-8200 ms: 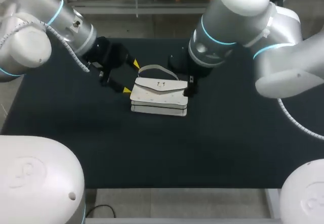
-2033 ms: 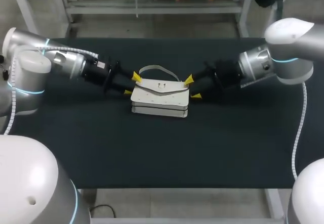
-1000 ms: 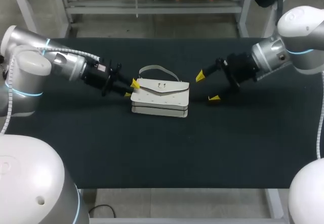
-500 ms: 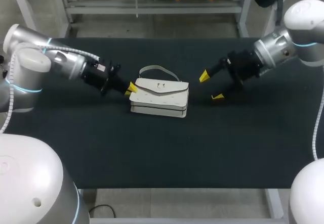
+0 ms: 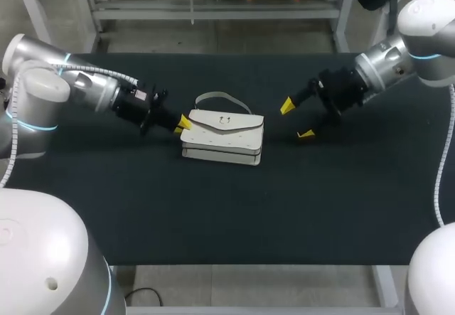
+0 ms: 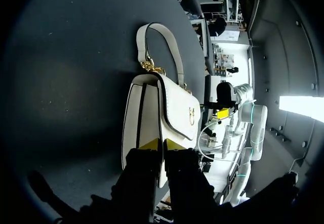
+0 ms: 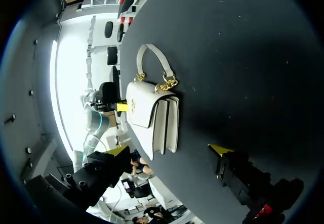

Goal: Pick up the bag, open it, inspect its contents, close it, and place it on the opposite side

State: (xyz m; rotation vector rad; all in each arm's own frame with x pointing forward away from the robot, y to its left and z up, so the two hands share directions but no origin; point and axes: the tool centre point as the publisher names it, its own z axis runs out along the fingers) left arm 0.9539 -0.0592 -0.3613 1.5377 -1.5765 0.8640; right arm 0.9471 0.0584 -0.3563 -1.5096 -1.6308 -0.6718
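The bag (image 5: 222,134) reads to me as smooth white leather or an imitation, with a soft sheen, handle (image 6: 172,49) included. Its chain links (image 7: 164,85) and clasp (image 6: 192,114) are shiny gold metal. The table (image 5: 213,208) is matt black on top, probably cloth, though I cannot make out a weave. The right gripper (image 5: 296,120) has tips that look like matt yellow plastic, and the right arm (image 5: 426,16) has a glossy shell.

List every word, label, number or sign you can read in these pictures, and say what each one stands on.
No text can be read in any view.
White leather flap handbag: no print visible on its flap or sides.
Small gold metal clasp on the flap: an ornament, too small to tell whether it forms letters.
Black table top: no marks or labels visible.
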